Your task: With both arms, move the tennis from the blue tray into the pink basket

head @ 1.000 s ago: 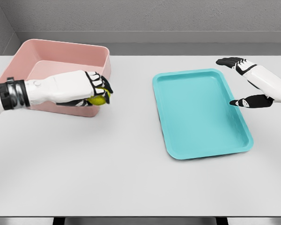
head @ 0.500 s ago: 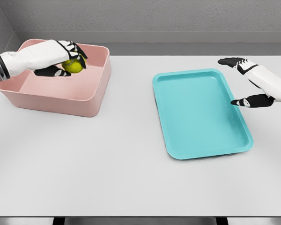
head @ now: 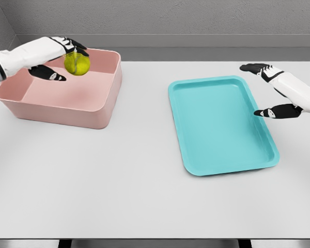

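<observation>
Left hand (head: 59, 57) spread open over pink basket (head: 101, 111), tennis ball (head: 77, 64) beside its fingers; right hand (head: 271, 90) open, empty.

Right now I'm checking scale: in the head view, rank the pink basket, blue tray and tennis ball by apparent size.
1. blue tray and pink basket: look alike, basket farther away, unranked.
2. tennis ball: smallest.

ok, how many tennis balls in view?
1. The tennis ball is over the pink basket, at the left hand, whose fingers have opened. The blue tray holds none; right hand is open beside it.
</observation>
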Controlling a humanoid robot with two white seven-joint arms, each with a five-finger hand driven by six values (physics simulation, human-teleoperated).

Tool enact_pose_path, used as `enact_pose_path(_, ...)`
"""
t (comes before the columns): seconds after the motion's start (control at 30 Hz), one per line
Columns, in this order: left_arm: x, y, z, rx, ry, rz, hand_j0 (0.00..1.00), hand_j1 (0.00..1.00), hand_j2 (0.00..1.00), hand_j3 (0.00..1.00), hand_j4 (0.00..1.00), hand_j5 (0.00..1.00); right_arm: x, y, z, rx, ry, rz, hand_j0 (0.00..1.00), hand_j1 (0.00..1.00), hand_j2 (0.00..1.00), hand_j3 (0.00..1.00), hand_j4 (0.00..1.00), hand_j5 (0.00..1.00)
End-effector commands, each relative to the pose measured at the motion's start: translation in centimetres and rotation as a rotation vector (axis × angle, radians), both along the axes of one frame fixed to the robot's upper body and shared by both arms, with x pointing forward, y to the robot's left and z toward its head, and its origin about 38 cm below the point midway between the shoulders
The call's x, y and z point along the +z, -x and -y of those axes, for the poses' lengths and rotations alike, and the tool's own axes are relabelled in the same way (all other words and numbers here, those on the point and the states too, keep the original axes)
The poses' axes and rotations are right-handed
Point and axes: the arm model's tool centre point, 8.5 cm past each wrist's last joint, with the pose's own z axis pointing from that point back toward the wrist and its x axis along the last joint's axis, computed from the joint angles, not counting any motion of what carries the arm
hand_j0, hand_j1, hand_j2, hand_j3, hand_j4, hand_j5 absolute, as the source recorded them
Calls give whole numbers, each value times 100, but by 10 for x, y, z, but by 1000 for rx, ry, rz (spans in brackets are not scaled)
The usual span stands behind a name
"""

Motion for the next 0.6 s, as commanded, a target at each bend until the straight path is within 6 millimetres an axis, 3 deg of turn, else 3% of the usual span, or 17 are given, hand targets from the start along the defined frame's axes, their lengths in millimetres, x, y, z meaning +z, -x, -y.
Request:
enact_pose_path(0.0, 5, -1, -4, 13, 17, 10, 100, 100, 100, 100, 100, 100, 2, 0, 1, -2, -7, 1, 100, 100, 100, 100, 100, 100)
enact_pose_path(0.17, 10, 1, -14, 33, 42, 16, 100, 100, 100, 100, 100, 100, 1, 0, 3, -5, -5, -2, 100, 100, 100, 100, 100, 100)
enact_pose_path(0.23, 17, 7, -39, 78, 72, 7, 100, 100, 100, 100, 100, 100, 1, 0, 3, -5, -5, -2, 100, 100, 100, 100, 100, 100)
enact_pose_path(0.3, 23, 8, -50, 98, 63, 16, 100, 100, 100, 100, 100, 100, 1, 1, 3, -6, -3, -4, 100, 100, 100, 100, 100, 100)
enact_pose_path(0.47, 14, 23, -83, 155, 5, -20, 100, 100, 100, 100, 100, 100, -1, 1, 5, -10, -3, -8, 100, 100, 100, 100, 100, 100)
enact_pose_path(0.57, 12, 24, -84, 158, 5, -25, 100, 100, 100, 100, 100, 100, -1, 1, 5, -11, -3, -9, 100, 100, 100, 100, 100, 100)
